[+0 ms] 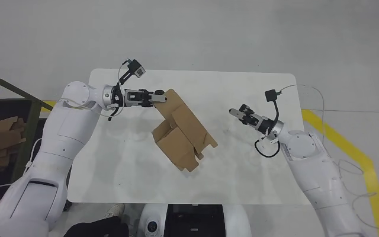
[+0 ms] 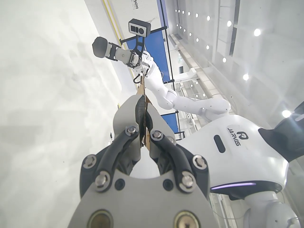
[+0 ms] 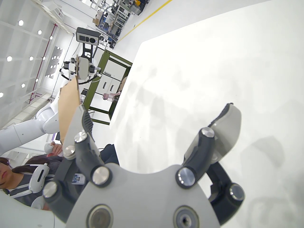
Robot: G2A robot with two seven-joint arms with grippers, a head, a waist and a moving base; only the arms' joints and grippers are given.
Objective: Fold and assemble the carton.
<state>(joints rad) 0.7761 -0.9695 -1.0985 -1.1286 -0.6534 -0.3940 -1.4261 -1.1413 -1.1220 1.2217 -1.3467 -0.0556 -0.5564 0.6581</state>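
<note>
Through the left wrist camera the carton [image 2: 142,86] was just an edge-on sliver, its panels buried between the left gripper [image 2: 142,106] pads. One finger [image 3: 80,122] of the right gripper [image 3: 155,110] covered the carton's near end (extent unclear). Spare cardboard [image 1: 8,133] was cropped at the top view's edge.

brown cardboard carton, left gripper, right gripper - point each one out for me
brown cardboard carton [image 1: 188,121]: top view, on its broad upper panel.
left gripper [image 2: 142,106]: left wrist view, between fingertips shut on the carton's edge.
right gripper [image 3: 156,110]: right wrist view, midway between its open fingertips.
</note>
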